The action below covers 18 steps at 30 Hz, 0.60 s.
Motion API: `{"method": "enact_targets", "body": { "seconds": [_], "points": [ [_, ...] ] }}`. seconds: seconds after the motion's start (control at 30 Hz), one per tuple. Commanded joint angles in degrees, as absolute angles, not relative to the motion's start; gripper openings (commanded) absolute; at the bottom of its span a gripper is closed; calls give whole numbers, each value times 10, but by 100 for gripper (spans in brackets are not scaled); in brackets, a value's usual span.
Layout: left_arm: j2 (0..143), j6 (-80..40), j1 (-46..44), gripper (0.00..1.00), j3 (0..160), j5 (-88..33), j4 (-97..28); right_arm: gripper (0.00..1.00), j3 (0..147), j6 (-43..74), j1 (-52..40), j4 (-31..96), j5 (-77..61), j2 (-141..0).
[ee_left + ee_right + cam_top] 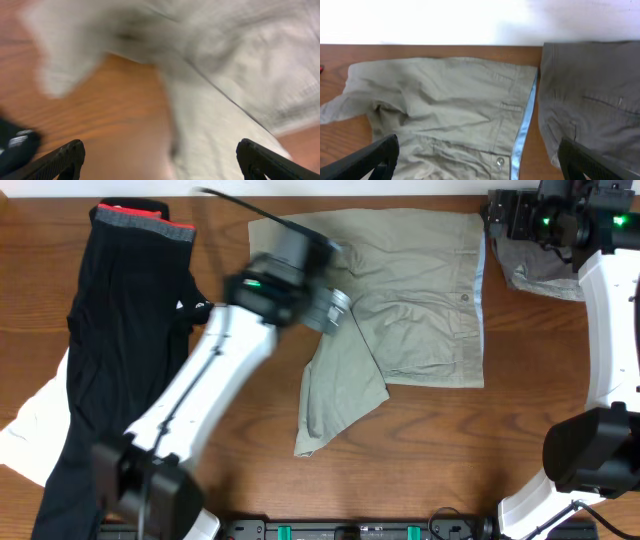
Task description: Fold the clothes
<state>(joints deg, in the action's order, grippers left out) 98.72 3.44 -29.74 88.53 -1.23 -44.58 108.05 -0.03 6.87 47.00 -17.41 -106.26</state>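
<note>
The pale khaki-green trousers [420,300] lie wrinkled and mostly flat on the far half of the tabletop [450,440]. The waistband faces the darker grey garment [540,275], with its light-blue lining [525,125] showing along the edge and a button [499,161] just inside. One leg [335,395] angles toward the near edge. The grey garment sits bunched just beside the waistband, not touching it.

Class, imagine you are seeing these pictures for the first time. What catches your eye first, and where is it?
The pale khaki trousers sprawl across the middle of the brown table, one leg trailing toward the near edge. The white left arm reaches over their left part, blurred. A long black garment with a red-trimmed band lies at the far left.
</note>
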Motion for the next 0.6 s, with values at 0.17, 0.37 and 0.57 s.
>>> {"method": "enact_targets", "body": {
  "seconds": [0.17, 0.37, 0.57],
  "points": [
    [1053, -77, -406, 98, 881, -10, -461, 95, 1079, 4, 87, 510, -178, -1076],
    [1089, -249, -443, 94, 881, -10, -449, 93, 1079, 17, 111, 519, -178, -1076],
    [1144, -291, -469, 84, 880, -5, -432, 93, 1079, 17, 128, 523, -178, -1076]
  ]
}}
